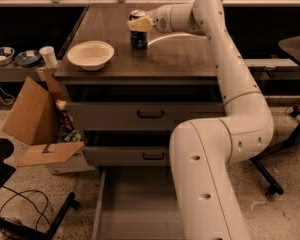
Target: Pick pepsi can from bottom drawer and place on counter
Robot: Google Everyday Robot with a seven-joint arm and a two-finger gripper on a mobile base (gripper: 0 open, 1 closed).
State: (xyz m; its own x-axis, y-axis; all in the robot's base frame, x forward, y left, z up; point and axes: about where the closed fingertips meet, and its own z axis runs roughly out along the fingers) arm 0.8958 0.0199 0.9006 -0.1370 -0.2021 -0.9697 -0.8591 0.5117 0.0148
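Observation:
The pepsi can [138, 38], dark blue with a silver top, is upright at the counter's [180, 59] far middle part, at or just above its surface. My gripper [139, 24] reaches in from the right and is shut around the can's upper part. The bottom drawer [135, 204] stands pulled open below, its flat grey floor bare; my arm hides its right part.
A white bowl [90, 55] sits on the counter's left front. Two closed drawer fronts [150, 115] are under the counter. An open cardboard box [35, 119] and a white cup [49, 56] are at the left. A black chair base [25, 219] is on the floor at the lower left.

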